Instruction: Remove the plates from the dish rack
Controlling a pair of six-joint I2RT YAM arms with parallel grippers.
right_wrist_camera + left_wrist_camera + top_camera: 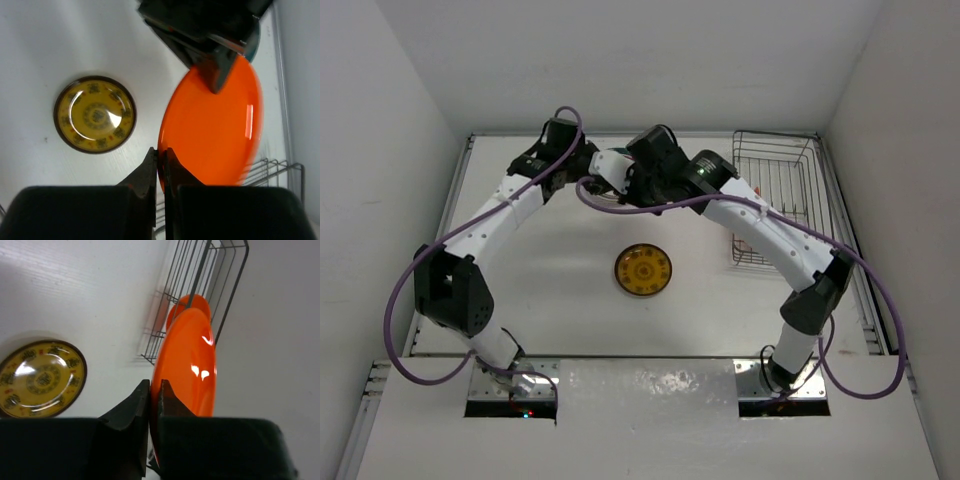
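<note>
An orange-red plate (192, 360) hangs in the air above the table, held at opposite rims by both grippers. My left gripper (154, 390) is shut on its near edge. My right gripper (161, 155) is shut on the other edge of the same plate (215, 130), and from there the left gripper (217, 87) shows clamped at the far rim. In the top view the two grippers meet at the back centre, left (588, 160) and right (620, 180), and hide the plate. The dish rack (775, 133) stands at the back right with another orange-red plate (192, 302) upright inside it.
An amber-yellow plate (643, 270) with a dark rim lies flat in the middle of the table, also seen as the yellow plate (95, 114) below my right wrist. White walls close in the table at the back and both sides.
</note>
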